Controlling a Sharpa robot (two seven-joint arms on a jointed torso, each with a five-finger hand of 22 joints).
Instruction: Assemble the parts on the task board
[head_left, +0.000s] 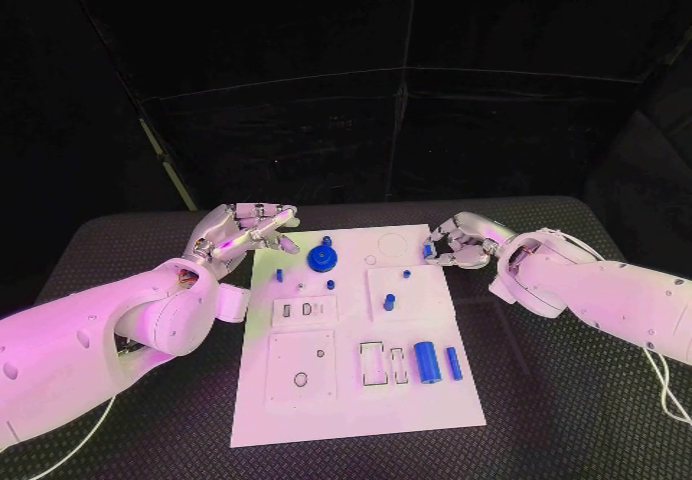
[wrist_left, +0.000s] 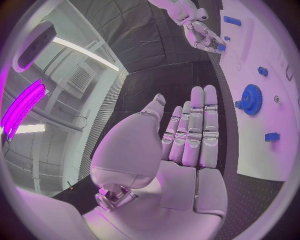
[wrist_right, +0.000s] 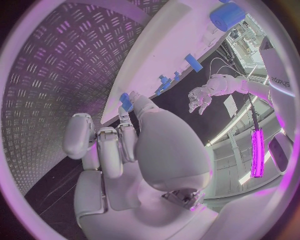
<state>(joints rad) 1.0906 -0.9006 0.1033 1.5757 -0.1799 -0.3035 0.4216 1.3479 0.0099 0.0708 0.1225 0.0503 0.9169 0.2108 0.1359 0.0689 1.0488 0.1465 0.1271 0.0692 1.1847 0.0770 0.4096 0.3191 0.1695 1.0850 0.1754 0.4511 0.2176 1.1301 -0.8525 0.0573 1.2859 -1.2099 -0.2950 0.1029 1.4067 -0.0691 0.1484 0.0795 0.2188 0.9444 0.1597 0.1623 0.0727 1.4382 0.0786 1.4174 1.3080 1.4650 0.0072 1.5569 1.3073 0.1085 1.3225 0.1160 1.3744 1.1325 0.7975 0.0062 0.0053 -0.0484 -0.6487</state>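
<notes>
Setting: black ribbed counter (head_left: 548, 400) under dark curtain walls; white task board (head_left: 361, 420) lies in the middle, long side running away from me.
Left hand: my left hand (head_left: 242, 232) hangs above the board's far left corner, fingers straight and together, palm bare, holding nothing. The left wrist view shows the flat palm (wrist_left: 187, 145) beside the board edge, not touching it.
Right hand: my right hand (head_left: 459, 242) sits at the board's far right edge, fingers curled in. A small blue piece (head_left: 430, 250) shows at the fingertips; in the right wrist view that small blue piece (wrist_right: 126, 101) lies against my fingertips (wrist_right: 134, 107). I judge it pinched, though the contact is partly hidden.
Parts on board: blue gear (head_left: 322, 261) stands near my left hand, just beside it; a small blue peg (head_left: 389, 299) stands upright mid-board; blue cylinder (head_left: 426, 361) and a thinner blue bar (head_left: 453, 363) lie side by side at the near right, well apart from both hands.
Step in hand (judgement): carrying the pinched piece to its seat on the board.
How to do it well: keep the pinch firm, bring the piece square over its seat, lower straight, release only once seated.
Risk: piece is tiny; a tilted entry could jam or drop it.
Left hand advice: stay clear of the gear.
</notes>
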